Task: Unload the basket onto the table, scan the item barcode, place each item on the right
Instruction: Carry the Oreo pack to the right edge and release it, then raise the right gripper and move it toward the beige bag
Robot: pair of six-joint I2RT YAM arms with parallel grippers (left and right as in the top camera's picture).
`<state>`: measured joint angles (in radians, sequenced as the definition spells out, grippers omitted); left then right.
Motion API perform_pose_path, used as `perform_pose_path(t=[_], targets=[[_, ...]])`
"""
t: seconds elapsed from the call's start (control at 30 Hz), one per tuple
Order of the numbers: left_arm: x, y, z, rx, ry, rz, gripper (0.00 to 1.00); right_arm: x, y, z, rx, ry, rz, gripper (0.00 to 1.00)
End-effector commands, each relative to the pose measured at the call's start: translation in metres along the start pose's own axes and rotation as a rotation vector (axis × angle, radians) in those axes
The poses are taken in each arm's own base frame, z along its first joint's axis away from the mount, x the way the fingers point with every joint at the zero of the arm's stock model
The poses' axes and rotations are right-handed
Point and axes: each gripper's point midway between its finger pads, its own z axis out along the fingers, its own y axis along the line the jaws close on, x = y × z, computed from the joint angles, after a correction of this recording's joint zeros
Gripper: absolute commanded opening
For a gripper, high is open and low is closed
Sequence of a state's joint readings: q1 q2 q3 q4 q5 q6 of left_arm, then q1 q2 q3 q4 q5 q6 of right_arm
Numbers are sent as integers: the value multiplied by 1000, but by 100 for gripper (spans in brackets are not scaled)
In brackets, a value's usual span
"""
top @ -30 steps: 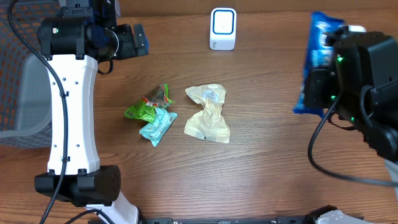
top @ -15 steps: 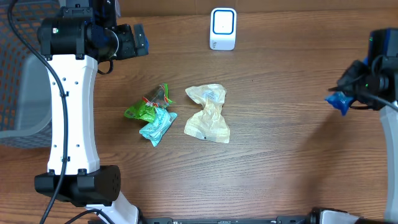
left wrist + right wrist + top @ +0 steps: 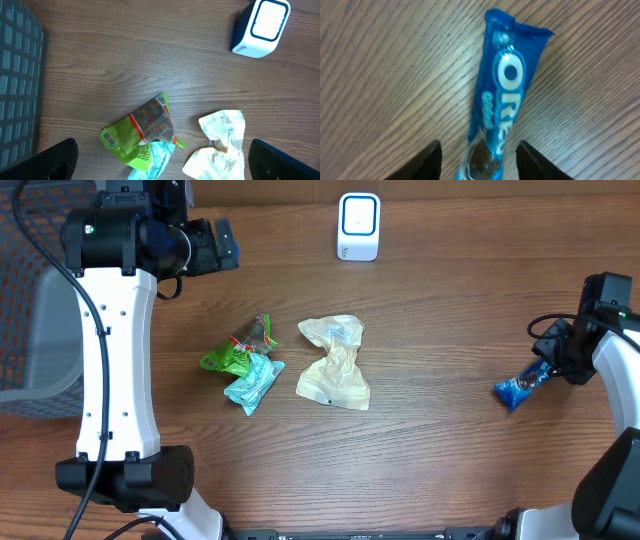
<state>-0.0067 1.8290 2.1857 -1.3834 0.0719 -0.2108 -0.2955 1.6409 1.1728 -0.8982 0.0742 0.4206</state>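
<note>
Oreo pack (image 3: pixel 522 387): it has come down. A second ago it was held high on the right side, and now it lies flat on the table (image 3: pixel 440 460), well apart from the scanner (image 3: pixel 358 226).
Right gripper (image 3: pixel 477 150): it had been clamped on the pack; now its fingers stand spread, one on each side of the pack's near end, with a gap both ways and pinching nothing.
Left gripper (image 3: pixel 225 245): spread wide and holding nothing, hanging where it was over the far left of the table.
Middle pile: green packet (image 3: pixel 235 350), teal packet (image 3: pixel 255 383) and cream wrapper (image 3: pixel 335 362) lie as they did a second ago, and so does the scanner.
Barcode: not visible from where I stand. The brand face is up, so the code may well be underneath.
Risk, re-grip: the pack is thin, slick and flat against the wood. Fingers closing on just its tail could skid off or crumple the foil.
Risk, carry: held by one end, it would likely droop and swing, showing the scanner the wrong face.
Risk, task: I cannot tell whether a scan happened — if not, the pack lies far from the scanner, with the arm's fingers let go of it.
</note>
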Motion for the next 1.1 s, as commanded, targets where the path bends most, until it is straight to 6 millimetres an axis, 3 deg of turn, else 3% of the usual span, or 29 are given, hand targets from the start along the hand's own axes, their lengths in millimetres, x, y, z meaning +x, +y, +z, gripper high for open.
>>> perform_pose_path(t=[0.0,0.13,0.27,0.4,0.43,0.5,0.67,0.73,0.87,1.07], targets=[[-2,-2,-8,11,-20,-12,100,-8,9,-14,-48,-27,-20,54],[-2,-2,-8,11,-20,-12,100,-8,22,-41,-130,-25,-44,55],[-2,-2,-8,11,-20,-12,100,0,43,-106,-288,-98,-121,56],[-2,-2,-8,11,-20,-12,100,18,46,-173,-412,-220,-157,57],[-2,-2,-8,11,-20,-12,100,28,44,-194,-454,-254,-166,66],[-2,-2,-8,11,-20,-12,100,44,37,-219,-500,-295,-175,100],[-2,-2,-8,11,-20,-12,100,70,18,-269,-575,-440,-175,100],[-2,-2,-8,11,-20,-12,100,80,10,-279,-577,-474,-191,100],[-2,-2,-8,11,-20,-12,100,109,-8,-278,-559,-438,-187,100],[-2,-2,-8,11,-20,-12,100,106,-16,-277,-520,-471,-171,100]])
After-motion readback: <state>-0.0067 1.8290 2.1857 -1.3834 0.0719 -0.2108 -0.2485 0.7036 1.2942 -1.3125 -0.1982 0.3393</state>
